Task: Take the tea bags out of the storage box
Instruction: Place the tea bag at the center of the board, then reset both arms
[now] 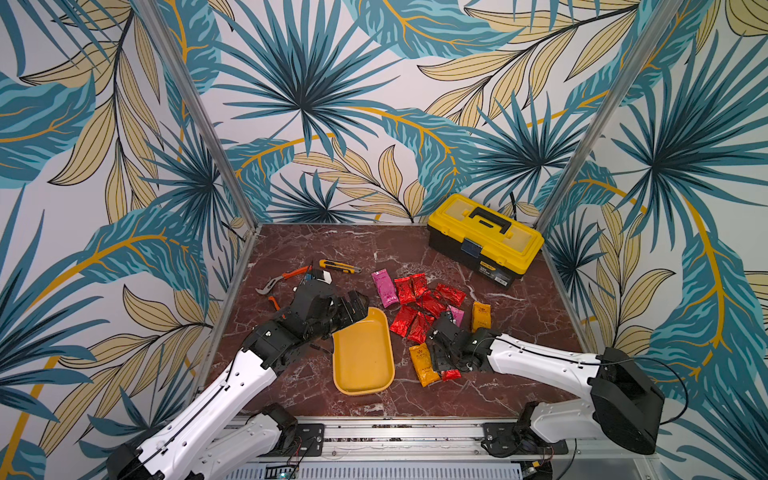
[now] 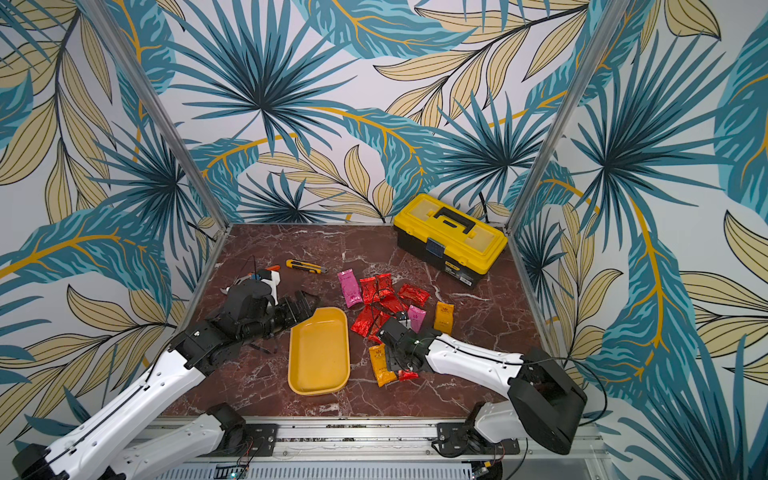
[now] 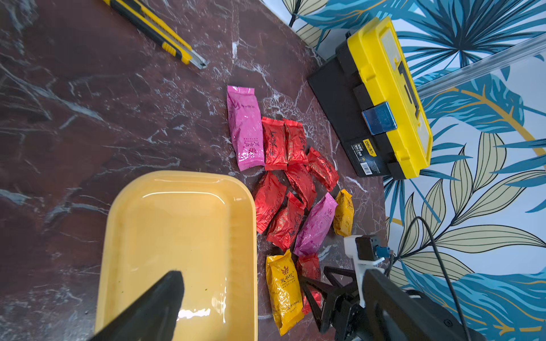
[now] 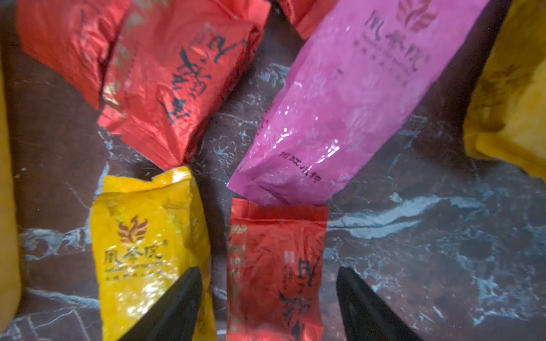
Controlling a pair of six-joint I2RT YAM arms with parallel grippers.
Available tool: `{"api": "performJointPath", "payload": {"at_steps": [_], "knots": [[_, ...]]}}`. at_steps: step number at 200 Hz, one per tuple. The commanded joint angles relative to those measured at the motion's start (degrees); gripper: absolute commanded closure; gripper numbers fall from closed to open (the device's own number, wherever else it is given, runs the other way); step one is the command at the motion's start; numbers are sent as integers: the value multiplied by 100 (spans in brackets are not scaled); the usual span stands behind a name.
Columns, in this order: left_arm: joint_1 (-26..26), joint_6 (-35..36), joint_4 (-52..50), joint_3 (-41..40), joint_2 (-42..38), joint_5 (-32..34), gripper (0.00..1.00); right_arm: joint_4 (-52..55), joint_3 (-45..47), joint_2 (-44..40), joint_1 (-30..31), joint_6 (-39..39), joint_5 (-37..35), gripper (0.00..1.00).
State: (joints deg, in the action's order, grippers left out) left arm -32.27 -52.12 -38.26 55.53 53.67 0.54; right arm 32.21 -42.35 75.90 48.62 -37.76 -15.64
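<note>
Right gripper [image 4: 266, 271], jaws apart, straddles one crinkly red foil tea bag [image 4: 274, 251], long axis parallel to the fingers. All tea bags [image 1: 415, 307] lie on the dark red marble tabletop [image 1: 519, 324] beside the shallow mustard-yellow plastic storage box [image 1: 363, 357], which looks empty.

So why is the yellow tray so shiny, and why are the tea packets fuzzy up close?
In the left wrist view, the shallow mustard-yellow plastic tray shows white glare patches on its floor; in the right wrist view, the crinkly red foil sachet and the long pink foil sachet fill the picture and their print looks soft and smeared; both top views show them sharper but small.
</note>
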Motion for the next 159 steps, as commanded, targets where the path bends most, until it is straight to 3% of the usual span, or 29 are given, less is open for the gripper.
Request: {"api": "performJointPath", "payload": {"at_steps": [1,33,50,63,80,86,112,128,159], "knots": [[76,740,-620,851,148,724,0,193,-354,-506,-11,163,-515,19],[85,1526,-858,1614,432,1475,3,210,-987,-1234,-11,481,-1872,15],[81,1874,54,1329,171,2034,0,-273,-1244,-1521,-11,753,-3029,11],[81,2521,986,956,-154,2106,0,-993,-1390,-1577,-11,1473,-3478,1],[89,3124,2178,364,-485,2473,0,-2024,-1437,-1520,-11,2262,-3988,9],[110,3324,2711,147,-533,2669,0,-2469,-1397,-1509,-12,2598,-4161,3],[487,3735,3914,-873,-403,3394,0,-3772,-1213,-1300,-422,4048,-4243,0],[959,3604,4128,-1562,-180,3521,0,-4416,-653,-1248,-1047,4147,-3920,1],[1767,3021,4310,-2738,48,3690,0,-5307,695,-872,-2146,4044,-3951,1]]}}
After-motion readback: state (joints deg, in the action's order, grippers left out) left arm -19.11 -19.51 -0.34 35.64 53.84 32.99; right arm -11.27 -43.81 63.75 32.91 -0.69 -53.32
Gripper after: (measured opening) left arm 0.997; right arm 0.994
